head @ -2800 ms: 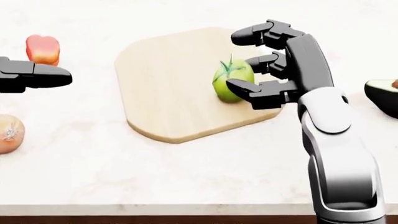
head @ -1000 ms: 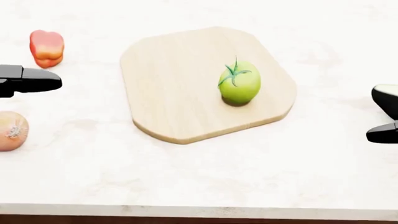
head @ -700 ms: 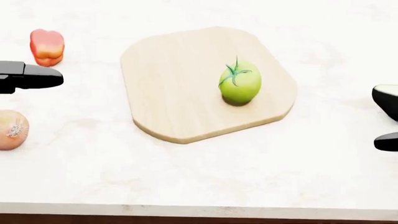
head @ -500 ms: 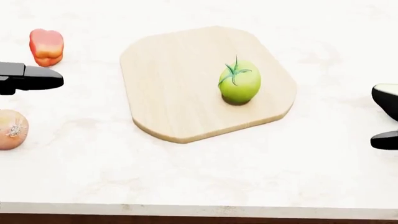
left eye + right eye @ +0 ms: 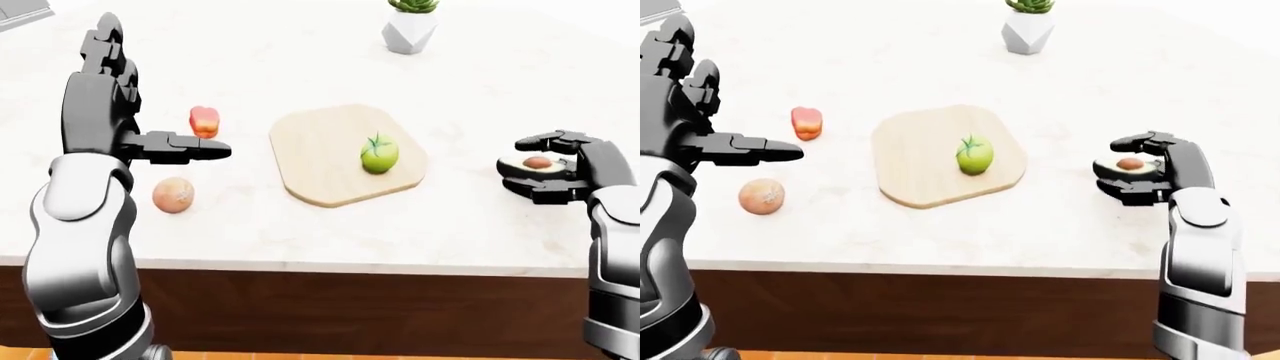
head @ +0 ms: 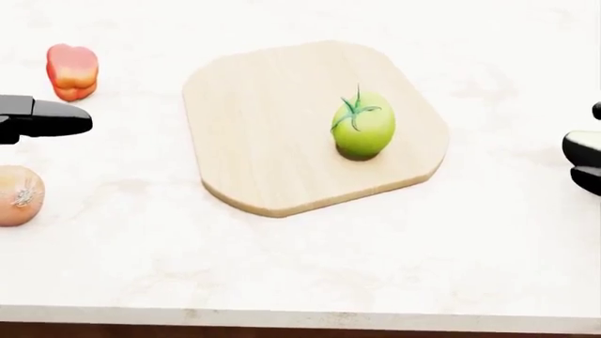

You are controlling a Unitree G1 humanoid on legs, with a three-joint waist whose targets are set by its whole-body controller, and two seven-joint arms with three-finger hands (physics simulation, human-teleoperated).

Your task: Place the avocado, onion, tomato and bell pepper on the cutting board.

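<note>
A green tomato (image 6: 363,127) stands on the right part of the pale wooden cutting board (image 6: 273,141). Left of the board lie a red-orange bell pepper (image 6: 72,72) and, below it, an onion (image 6: 17,195). My left hand (image 5: 160,97) is raised between them, open, fingers up and thumb (image 6: 47,118) pointing right, holding nothing. At the right, a halved avocado (image 5: 1132,165) rests pit-up on the counter. My right hand (image 5: 1118,169) cups it, open: fingers arch over it, thumb below, with a small gap.
A white faceted pot with a succulent (image 5: 410,26) stands at the top, beyond the board. The marble counter's near edge (image 5: 300,262) runs across the bottom of the eye views, with a dark cabinet face beneath.
My right hand has let go of the tomato, left it on the board and moved right to the avocado; its thumb has since risen closer to the fruit. The left hand has hardly moved.
</note>
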